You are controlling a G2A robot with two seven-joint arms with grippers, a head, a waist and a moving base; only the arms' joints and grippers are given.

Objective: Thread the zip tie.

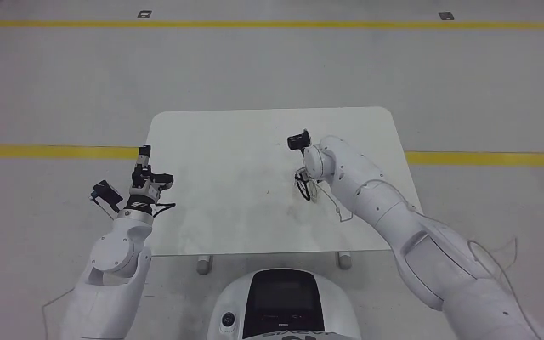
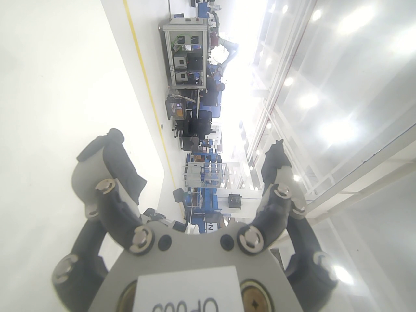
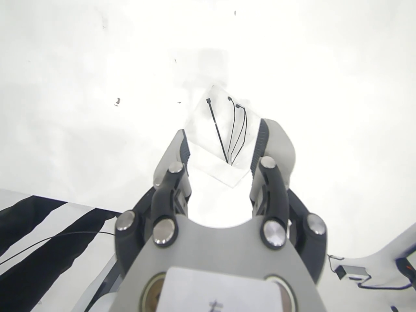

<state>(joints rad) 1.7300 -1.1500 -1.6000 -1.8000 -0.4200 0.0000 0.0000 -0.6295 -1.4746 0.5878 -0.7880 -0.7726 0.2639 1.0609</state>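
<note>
Right gripper (image 3: 223, 133) open, jaws wide, low centre of its wrist view, poised over four black zip ties (image 3: 215, 121) fanned on a clear plastic sheet (image 3: 224, 172) on the white table (image 3: 97, 66). They look light, thin, springy and probably slick; I'd pinch one mid-strap, clear of the head. Tail tips bunch together, can't separate them. Sheet or bag, can't tell. Left gripper (image 2: 194, 139) open, empty, at the table's left edge in the top view.

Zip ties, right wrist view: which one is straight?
The thickest zip tie, at one edge of the fan, runs straight from its head to where the tails converge. The thinner ties beside it all curve.
</note>
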